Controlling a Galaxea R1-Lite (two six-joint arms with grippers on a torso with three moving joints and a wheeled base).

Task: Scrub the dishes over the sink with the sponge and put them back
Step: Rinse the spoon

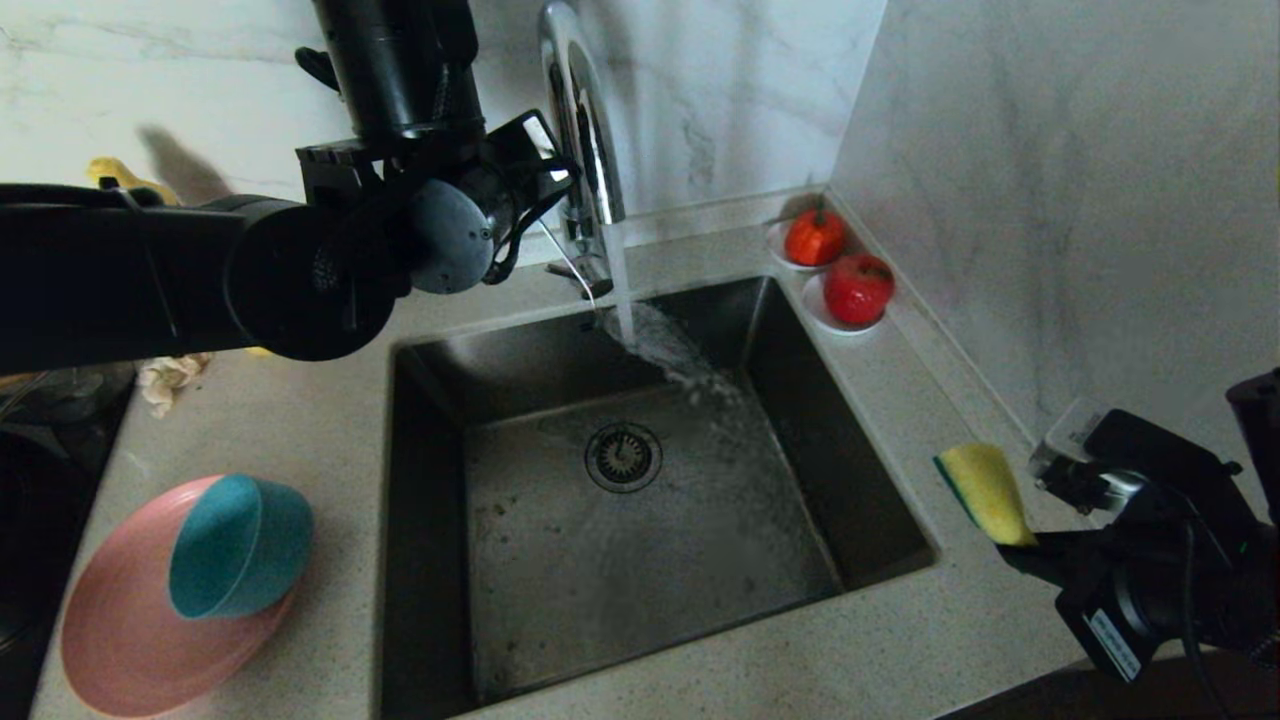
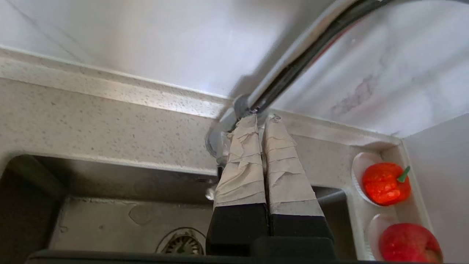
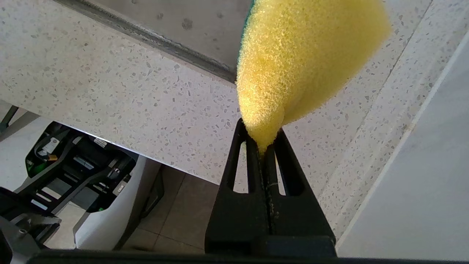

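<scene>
The left gripper (image 2: pixel 261 123) is seen raised at the base of the chrome tap (image 1: pixel 580 130), its two tape-wrapped fingers (image 2: pixel 242 165) pressed together on the tap's thin silver lever handle, which runs down to the tap's base behind the sink (image 1: pixel 640 600). Water is shown running from the spout into the back of the steel basin and spreading toward the round drain strainer (image 1: pixel 623 457). The right gripper (image 3: pixel 264 145) is held at the near right corner of the worktop (image 1: pixel 880 640), clamped on one end of the yellow sponge (image 1: pixel 985 492), which is pinched narrow between the black fingers and is seen upright above the speckled stone just right of the sink's rim, its green scouring layer showing along one edge. On the worktop to the left of the sink, the pink plate (image 1: pixel 120 640) is set near the front edge, with the teal bowl (image 1: pixel 238 545) tipped on its side on the plate, its opening turned toward the left. Two red fruits (image 1: pixel 857 287) on small white saucers (image 1: pixel 815 310) are placed in the far right corner by the marble wall, and a crumpled beige rag (image 1: pixel 168 377) is partly hidden beneath the left arm.
</scene>
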